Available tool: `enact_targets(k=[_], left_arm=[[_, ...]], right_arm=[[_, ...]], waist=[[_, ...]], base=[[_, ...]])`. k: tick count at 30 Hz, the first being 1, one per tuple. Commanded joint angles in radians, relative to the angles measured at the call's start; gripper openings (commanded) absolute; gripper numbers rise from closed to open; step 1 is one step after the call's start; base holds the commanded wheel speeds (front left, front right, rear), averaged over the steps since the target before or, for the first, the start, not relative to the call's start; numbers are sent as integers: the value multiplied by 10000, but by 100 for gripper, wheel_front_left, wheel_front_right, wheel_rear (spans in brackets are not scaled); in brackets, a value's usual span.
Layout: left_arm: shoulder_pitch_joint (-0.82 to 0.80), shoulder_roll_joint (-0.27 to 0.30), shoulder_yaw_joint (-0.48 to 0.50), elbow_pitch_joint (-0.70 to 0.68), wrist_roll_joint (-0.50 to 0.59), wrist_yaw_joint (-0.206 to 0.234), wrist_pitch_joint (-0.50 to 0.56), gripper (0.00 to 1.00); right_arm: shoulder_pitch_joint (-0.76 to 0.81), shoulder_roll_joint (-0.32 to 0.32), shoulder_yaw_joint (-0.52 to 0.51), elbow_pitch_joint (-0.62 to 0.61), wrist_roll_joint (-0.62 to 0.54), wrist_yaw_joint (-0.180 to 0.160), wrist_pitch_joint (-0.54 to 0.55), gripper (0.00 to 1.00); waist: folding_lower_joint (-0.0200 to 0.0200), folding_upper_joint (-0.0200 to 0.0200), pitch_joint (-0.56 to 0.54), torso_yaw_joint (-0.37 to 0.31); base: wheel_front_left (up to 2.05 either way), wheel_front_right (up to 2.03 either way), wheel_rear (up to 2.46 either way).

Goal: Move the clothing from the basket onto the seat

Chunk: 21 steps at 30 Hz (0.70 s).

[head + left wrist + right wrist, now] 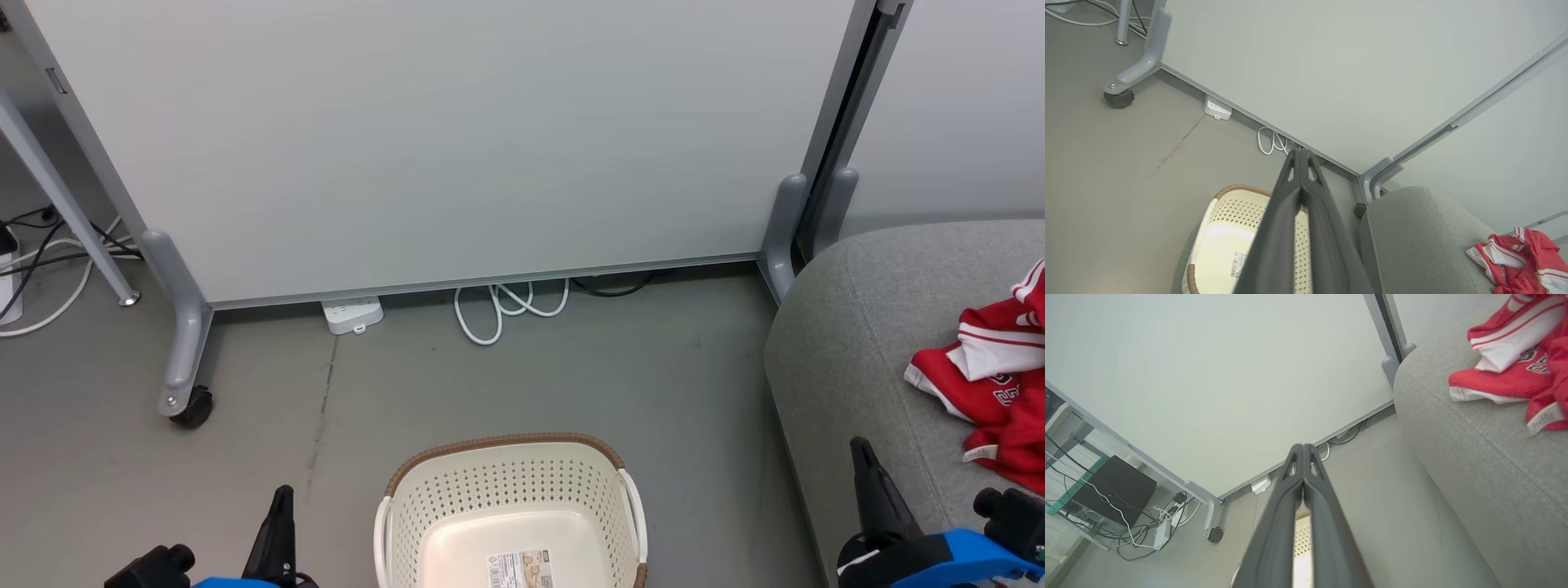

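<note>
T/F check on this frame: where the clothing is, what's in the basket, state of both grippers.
1. The clothing lies on the sofa. True.
2. The basket holds a red garment. False: it is empty apart from a label on its floor.
3. The left gripper is shut with nothing between its fingers. True.
4. The right gripper is clamped on the clothing. False: its fingers are shut on nothing and are apart from the clothing.

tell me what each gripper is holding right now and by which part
Nothing is held. The left gripper and the right gripper are both shut on nothing; the clothing lies loose on the seat.
</note>
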Motion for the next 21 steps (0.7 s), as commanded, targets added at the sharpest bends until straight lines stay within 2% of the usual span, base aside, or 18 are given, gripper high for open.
enact_targets(k=[1,21], left_arm=[[-295,36,150,-230,-437,-19,100,0],[-362,48,588,-680,-2790,-32,758,0]], right_arm=[[-346,-29,-20,-58,534,1,37,0],[-707,-39,-50,269,3339,0,266,0]], waist=[[0,0,6,-11],[0,0,61,-117]], base=[[0,0,0],[0,0,0]])
